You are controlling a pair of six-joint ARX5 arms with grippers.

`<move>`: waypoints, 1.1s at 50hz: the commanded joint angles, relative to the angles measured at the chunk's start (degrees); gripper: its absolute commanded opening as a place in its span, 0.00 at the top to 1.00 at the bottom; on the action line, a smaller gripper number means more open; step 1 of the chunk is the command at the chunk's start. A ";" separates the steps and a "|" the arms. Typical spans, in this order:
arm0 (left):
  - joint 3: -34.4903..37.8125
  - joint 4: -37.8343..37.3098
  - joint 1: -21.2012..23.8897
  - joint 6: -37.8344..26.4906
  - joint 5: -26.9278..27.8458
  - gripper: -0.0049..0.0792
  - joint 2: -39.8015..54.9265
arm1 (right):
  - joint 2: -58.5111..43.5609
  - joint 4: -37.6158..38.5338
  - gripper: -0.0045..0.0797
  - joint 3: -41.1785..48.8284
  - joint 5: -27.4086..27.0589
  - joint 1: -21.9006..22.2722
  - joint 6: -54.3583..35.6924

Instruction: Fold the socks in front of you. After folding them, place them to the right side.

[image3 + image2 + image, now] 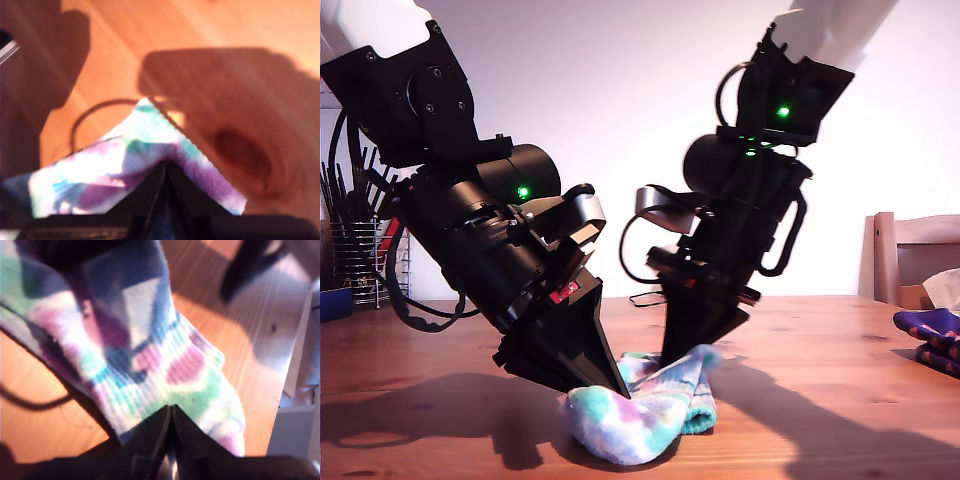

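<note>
Wooden worktop (840,430) in warm light, white wall (620,90) behind. The tie-dye sock (642,408) lies bunched mid-worktop, right at both tools rather than off to one side. My first tool (170,412) is pinched onto its ribbed stretch, and my second tool (165,167) is clamped on a corner. From my first tool the sock's long axis runs straight away. The dark patterned sock (928,338) sits well apart at the exterior view's right edge, probably the drop side.
</note>
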State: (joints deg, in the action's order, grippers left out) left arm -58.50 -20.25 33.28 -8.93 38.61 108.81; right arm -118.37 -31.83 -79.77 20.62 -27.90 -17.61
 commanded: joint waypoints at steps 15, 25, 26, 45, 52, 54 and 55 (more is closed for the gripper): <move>1.03 0.68 -0.35 -0.52 -1.84 0.97 2.08 | -2.60 2.67 0.96 0.22 -6.10 0.17 4.31; 0.52 3.78 -2.08 -0.07 -1.79 0.97 -1.14 | -2.60 1.73 0.96 0.24 -7.69 0.17 3.91; 0.44 3.87 -2.21 -0.07 -1.75 0.97 -1.57 | -2.60 1.64 0.96 0.24 -7.69 0.17 3.89; 0.24 4.35 -3.96 1.03 -1.51 0.97 -8.20 | -2.40 1.57 0.96 0.13 -3.93 0.94 1.38; 0.24 5.07 -4.46 1.05 -1.55 0.97 -8.74 | -1.73 0.68 0.96 -1.03 -3.02 0.94 2.80; 0.24 5.07 -4.52 1.05 -1.55 0.97 -8.74 | -1.46 0.13 0.96 -1.75 -3.02 0.94 3.08; 0.24 5.07 -4.52 1.05 -1.55 0.97 -8.74 | -1.33 -0.17 0.96 -2.16 -3.02 0.94 3.21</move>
State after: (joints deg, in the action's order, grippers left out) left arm -58.61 -15.75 29.08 -7.90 36.97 100.29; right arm -118.39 -31.18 -80.86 17.61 -27.11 -14.83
